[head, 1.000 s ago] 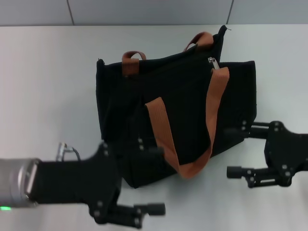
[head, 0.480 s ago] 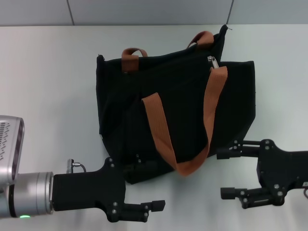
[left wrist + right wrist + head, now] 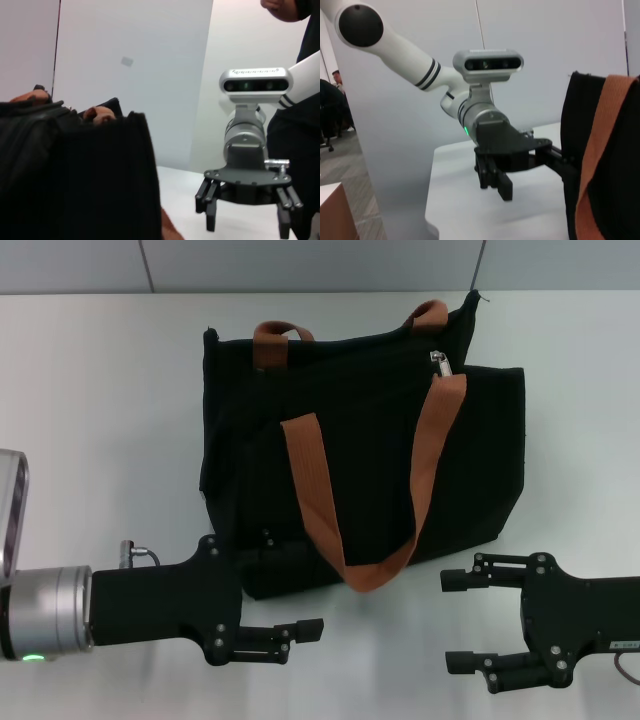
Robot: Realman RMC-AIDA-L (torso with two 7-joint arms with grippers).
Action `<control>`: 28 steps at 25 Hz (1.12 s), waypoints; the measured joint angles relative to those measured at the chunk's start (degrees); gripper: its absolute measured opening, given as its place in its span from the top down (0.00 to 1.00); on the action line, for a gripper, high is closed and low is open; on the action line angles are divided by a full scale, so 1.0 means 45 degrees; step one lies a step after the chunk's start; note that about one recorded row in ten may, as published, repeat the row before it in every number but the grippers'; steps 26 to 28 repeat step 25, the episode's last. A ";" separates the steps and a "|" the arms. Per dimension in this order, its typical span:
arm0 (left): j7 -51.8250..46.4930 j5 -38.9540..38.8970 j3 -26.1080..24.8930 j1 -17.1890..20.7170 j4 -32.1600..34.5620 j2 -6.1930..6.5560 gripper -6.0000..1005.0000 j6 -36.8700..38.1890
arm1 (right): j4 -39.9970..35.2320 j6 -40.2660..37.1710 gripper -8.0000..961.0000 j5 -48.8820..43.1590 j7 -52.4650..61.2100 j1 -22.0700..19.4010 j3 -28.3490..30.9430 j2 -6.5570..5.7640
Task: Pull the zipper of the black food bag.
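The black food bag (image 3: 370, 440) lies on its side in the middle of the table, an orange-brown strap (image 3: 310, 490) looped across its face. The small silver zipper (image 3: 440, 362) pull sits near the bag's far right top edge. My left gripper (image 3: 295, 585) is open at the bag's near left corner. Its upper finger overlaps the bag's edge; I cannot tell if it touches. My right gripper (image 3: 457, 620) is open and empty, just clear of the near right corner. The left wrist view shows the bag (image 3: 75, 175) close up and the right gripper (image 3: 247, 205). The right wrist view shows the left gripper (image 3: 495, 175) and the bag (image 3: 575, 130).
The white table (image 3: 100, 440) spreads wide on both sides of the bag, with a grey wall (image 3: 300, 265) behind it. A person in dark clothes (image 3: 300, 125) stands behind my right arm.
My right gripper has drawn back toward the near edge of the table, away from the bag's lower side. The bag has turned a little and lies squarer.
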 joint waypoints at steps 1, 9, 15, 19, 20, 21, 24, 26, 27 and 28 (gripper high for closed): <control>0.0000 0.0000 0.0000 0.0000 0.0000 0.0000 0.17 0.0000 | 0.0000 0.0000 0.18 0.0000 0.0000 0.0000 0.0000 0.0000; -0.0051 0.0354 0.0196 -0.0019 0.0003 -0.0058 0.17 0.0431 | 0.0069 0.0110 0.18 -0.0053 -0.0529 -0.0074 -0.0001 0.0146; -0.0055 0.0373 0.0219 0.0059 0.0003 -0.0089 0.17 0.0607 | 0.0185 0.0211 0.18 -0.0053 -0.0677 -0.0059 -0.0001 0.0145; -0.0055 0.0379 0.0225 0.0094 0.0003 -0.0095 0.17 0.0655 | 0.0186 0.0211 0.18 -0.0053 -0.0677 -0.0051 -0.0002 0.0142; -0.0055 0.0381 0.0226 0.0097 0.0003 -0.0095 0.17 0.0654 | 0.0188 0.0212 0.18 -0.0053 -0.0677 -0.0040 -0.0001 0.0142; -0.0055 0.0381 0.0225 0.0098 0.0003 -0.0096 0.17 0.0653 | 0.0187 0.0211 0.18 -0.0053 -0.0677 -0.0039 -0.0002 0.0142; -0.0055 0.0385 0.0226 0.0112 0.0003 -0.0096 0.17 0.0649 | 0.0188 0.0211 0.18 -0.0053 -0.0677 -0.0047 -0.0001 0.0142; -0.0055 0.0388 0.0226 0.0120 0.0002 -0.0096 0.17 0.0654 | 0.0188 0.0211 0.18 -0.0053 -0.0677 -0.0057 -0.0001 0.0142; -0.0055 0.0388 0.0226 0.0120 0.0002 -0.0096 0.17 0.0654 | 0.0188 0.0211 0.18 -0.0053 -0.0677 -0.0057 -0.0001 0.0142; -0.0055 0.0388 0.0226 0.0120 0.0002 -0.0096 0.17 0.0654 | 0.0188 0.0211 0.18 -0.0053 -0.0677 -0.0057 -0.0001 0.0142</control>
